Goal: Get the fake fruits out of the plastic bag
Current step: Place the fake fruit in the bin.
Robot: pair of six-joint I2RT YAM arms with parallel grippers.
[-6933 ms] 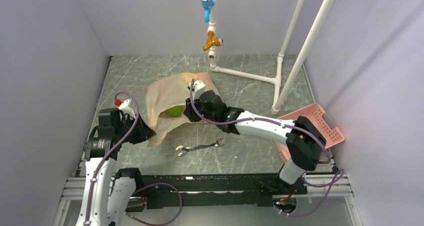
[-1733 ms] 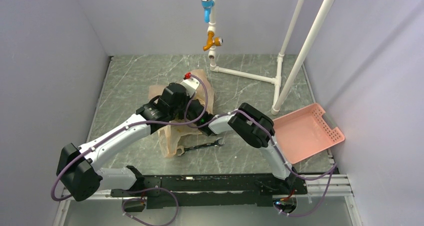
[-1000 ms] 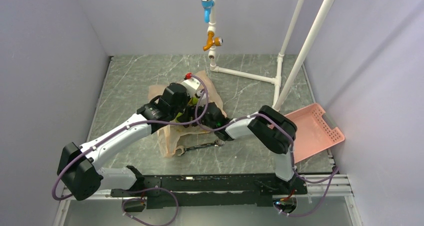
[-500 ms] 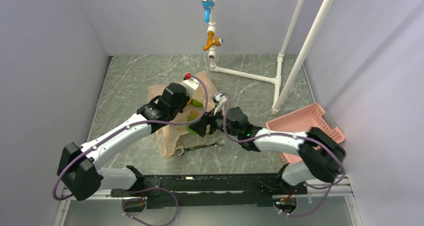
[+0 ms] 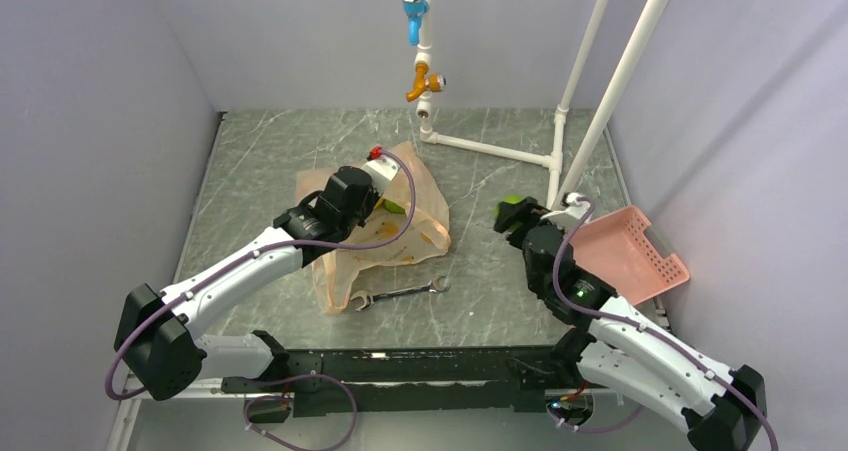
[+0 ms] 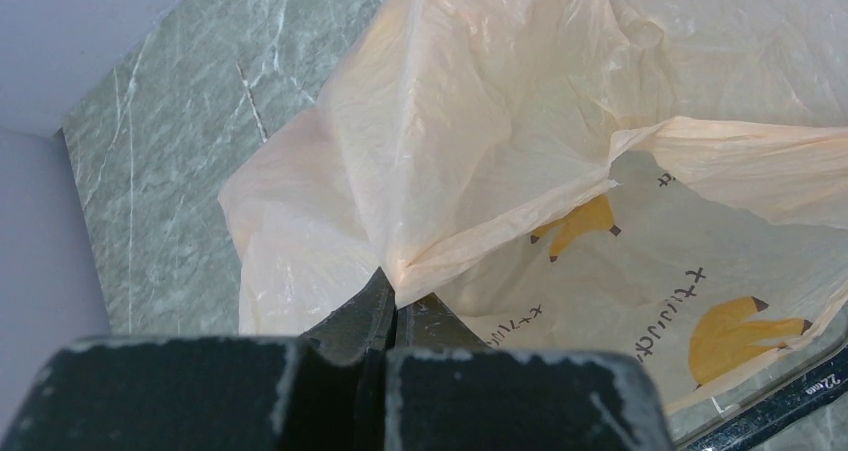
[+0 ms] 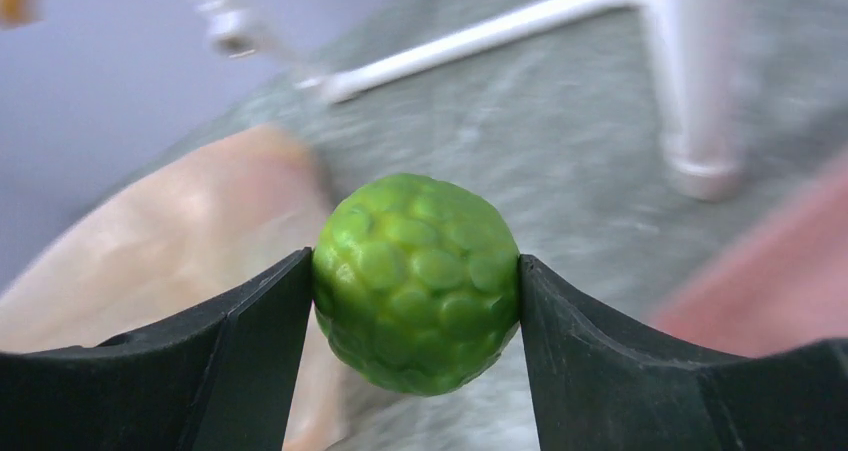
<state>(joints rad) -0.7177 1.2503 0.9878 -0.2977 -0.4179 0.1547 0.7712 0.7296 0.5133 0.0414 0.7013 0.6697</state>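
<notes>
Since half a second ago, the right hand (image 5: pixel 510 214) has withdrawn from the mouth of the plastic bag (image 5: pixel 400 243) and swung to the bag's 3 o'clock, clear of the film. It carries a green fruit (image 7: pixel 415 281), knobbly and round, pinched at its widest part with one finger on each side. The fruit hangs over bare desk (image 5: pixel 470 151), near the foot of the white pipe post (image 5: pixel 553 196).

The left hand (image 6: pixel 385 316) has held its station at the bag's 11 o'clock edge. Its fingers are pressed together on a fold of the rim, and this keeps the mouth lifted and open.

Status: one fruit is out of the bag. A second green fruit (image 5: pixel 395 208) shows inside the bag, just beside the left hand. No other fruits can be made out through the film.

Next step, by judgement: set the held fruit down, either on the desk or in the pink basket (image 5: pixel 640 261) at the hand's 4 o'clock. Keep the rim pinched for re-entry. A wrench (image 5: pixel 400 293) lies at the bag's 6 o'clock.
</notes>
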